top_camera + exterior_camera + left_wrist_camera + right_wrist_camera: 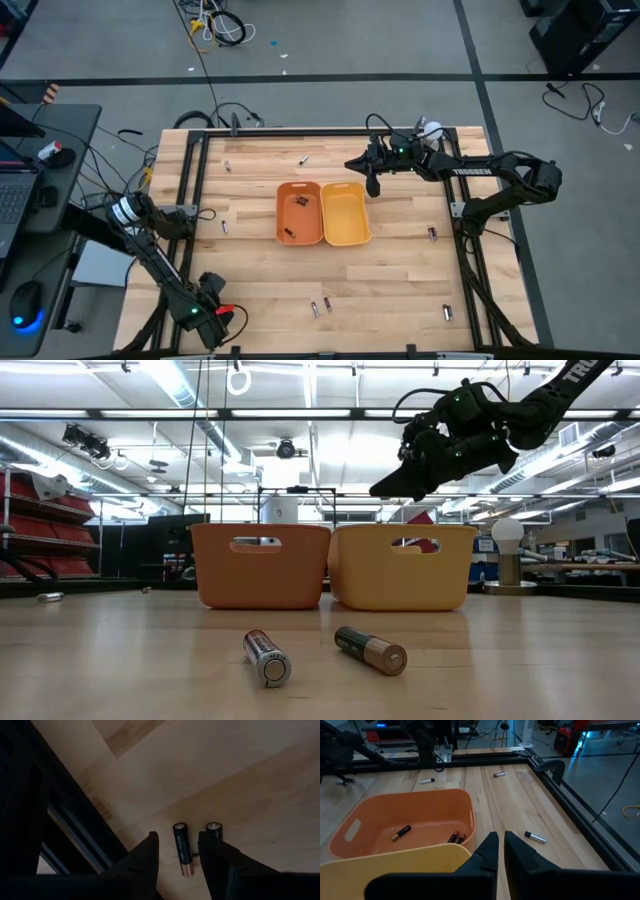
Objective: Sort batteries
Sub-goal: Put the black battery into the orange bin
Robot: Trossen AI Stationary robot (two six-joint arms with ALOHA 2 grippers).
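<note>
The left gripper [177, 851] stood parted, a dark battery [182, 849] between its fingers. The right gripper [499, 847], closed and empty, hung above the yellow tray [400, 861]

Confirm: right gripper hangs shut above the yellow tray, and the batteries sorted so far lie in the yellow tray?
Not quite. The right gripper does hang shut by the yellow tray, but the batteries lie in the orange tray; the yellow one looks empty. The high and right wrist views show it.

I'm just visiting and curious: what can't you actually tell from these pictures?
- Yellow tray contents: low view, its wall hides them; high view shows none.
- Orange tray battery count: high view, too small; right wrist view, yellow rim hides part.
- Battery beside the left gripper: left wrist view, finger covers most.
</note>
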